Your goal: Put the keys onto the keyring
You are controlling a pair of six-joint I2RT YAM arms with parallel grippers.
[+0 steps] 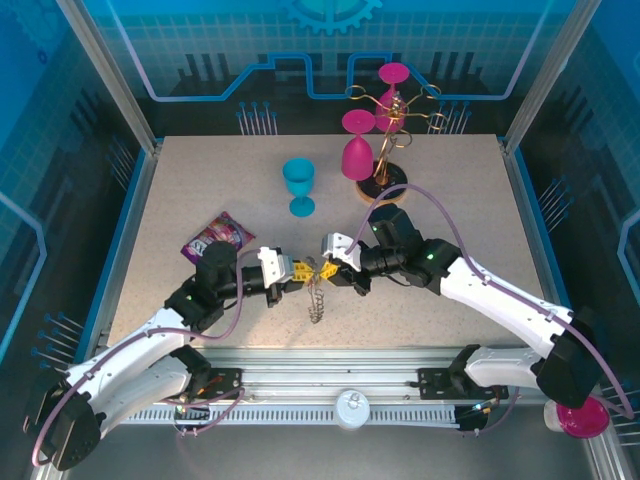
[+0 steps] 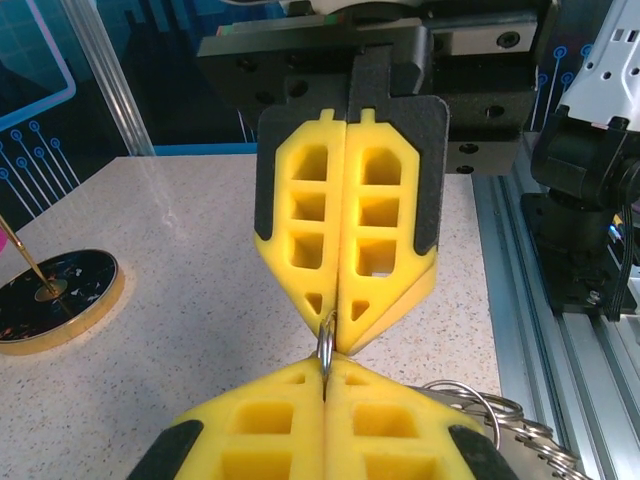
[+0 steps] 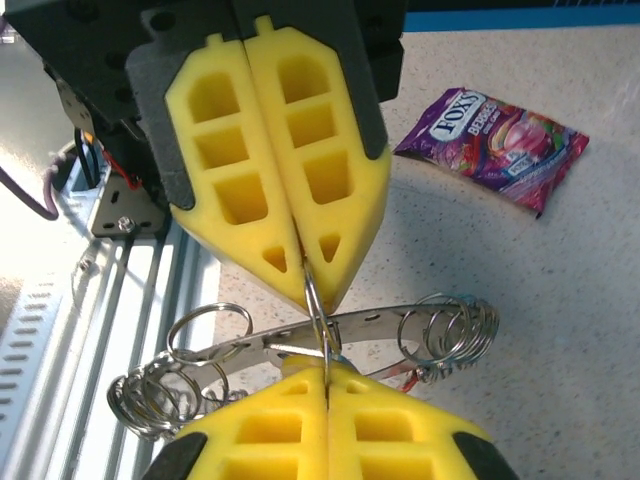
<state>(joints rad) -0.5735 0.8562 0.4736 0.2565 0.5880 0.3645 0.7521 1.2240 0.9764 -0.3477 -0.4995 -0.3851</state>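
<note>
- The left gripper point(image 3: 312, 283) is clenched, its yellow pads pressed flat together on a thin wire loop point(image 3: 316, 305) of the keyring.
- The right gripper point(image 3: 326, 372) meets it tip to tip. It is clamped on the same loop, which stands edge-on between the two.
- The keyring point(image 3: 360, 330) hangs just under the meeting tips, between the arms. It appears clear of the table point(image 1: 200, 180), near its front edge. Its flat grey band runs crosswise, with bunches of wire loops at both ends.
- The keys cannot be made out among the metal, neither the yellow-headed one nor the dark one.
- Progress, as a judgement: both grippers have the ring lifted and gripped, perhaps to pry a loop open. No key is visibly threaded, so the threading seems left to do.
- A candy packet point(image 1: 222, 233) lies well apart, on the left.
</note>
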